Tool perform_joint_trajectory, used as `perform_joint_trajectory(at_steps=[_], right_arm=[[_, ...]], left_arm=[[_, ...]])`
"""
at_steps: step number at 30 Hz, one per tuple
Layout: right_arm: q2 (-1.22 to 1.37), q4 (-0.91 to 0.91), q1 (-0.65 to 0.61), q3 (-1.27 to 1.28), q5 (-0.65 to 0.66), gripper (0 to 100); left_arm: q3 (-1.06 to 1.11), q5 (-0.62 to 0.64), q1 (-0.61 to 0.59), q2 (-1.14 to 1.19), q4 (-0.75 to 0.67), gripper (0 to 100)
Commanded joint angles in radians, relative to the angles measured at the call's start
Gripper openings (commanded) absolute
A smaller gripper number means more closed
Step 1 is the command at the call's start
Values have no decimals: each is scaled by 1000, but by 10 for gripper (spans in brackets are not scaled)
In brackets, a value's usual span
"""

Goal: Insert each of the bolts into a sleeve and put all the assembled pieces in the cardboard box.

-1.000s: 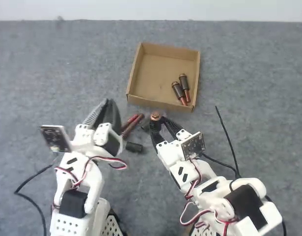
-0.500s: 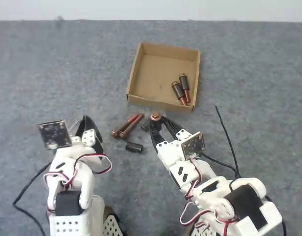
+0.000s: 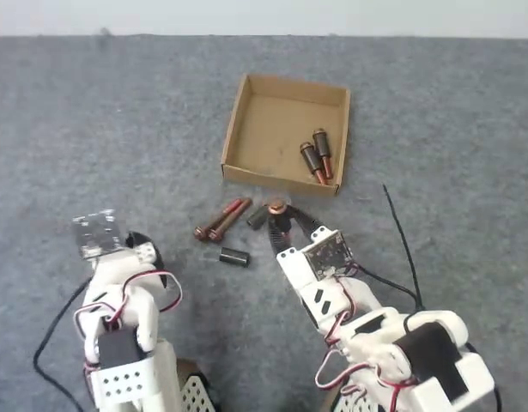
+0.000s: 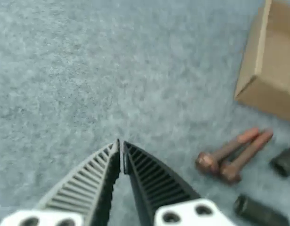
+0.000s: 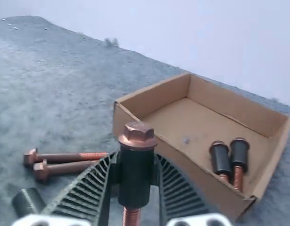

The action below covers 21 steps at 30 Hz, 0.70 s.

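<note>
While your right arm's fingers [image 5: 88, 188] pinch a sleeved bolt [image 5: 135, 160] between them, that piece stands upright: its copper head sits above the dark sleeve and its threaded tip pokes out underneath. From the high view you see this grip held just short of the near wall of the cardboard box [image 3: 233, 133], which lies open on the grey tabletop [image 3: 92, 129]. Inside the box, against its right side, two assembled pieces [image 3: 316, 159] lie side by side, touching or nearly so. Your left arm's fingers [image 4: 88, 183] are pressed together with nothing between them, and they hang over bare tabletop, well apart from the box. Between the two arms, two loose bolts [image 3: 222, 219] lie close together and roughly parallel, their heads toward the left arm. One empty sleeve [image 3: 234, 257] rests on its side just nearer the arms than those bolts. A second empty sleeve [image 3: 257, 218] lies beside the threaded ends of the bolts, close to the right arm's fingers.
</note>
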Motion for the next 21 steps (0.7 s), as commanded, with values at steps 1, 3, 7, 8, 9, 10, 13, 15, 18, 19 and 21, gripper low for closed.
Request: perform_joint_trajectory(at_steps=[1,3,7,8,9,10,13,15,18,19,21], right_arm=[[-62,4,59,8,29,6],[-62,12,87,-23,26,6],[-62,15,125,-92,26,6],[-62,24,134,-107,31,6],[-62,53,140,-129,32,6],[-62,94,148,-155,32,6],[-62,271,188,-256,28,6],[-62,389,211,-333,26,6],[-62,529,231,-437,25,6],[-62,568,231,-471,25,6],[-62,656,231,-539,25,6]], left_arm=[[-8,-144,-9,-9,32,12],[-8,-152,-9,-9,34,12],[-8,-152,-9,-9,34,12],[-8,-152,-9,-8,34,12],[-8,-155,-9,-8,34,12],[-8,-155,-9,-8,34,12],[-8,-155,-9,-8,34,12],[-8,-157,-9,-8,34,12],[-8,-157,-9,-8,32,12],[-8,-157,-9,-8,32,12],[-8,-157,-9,-8,31,12]])
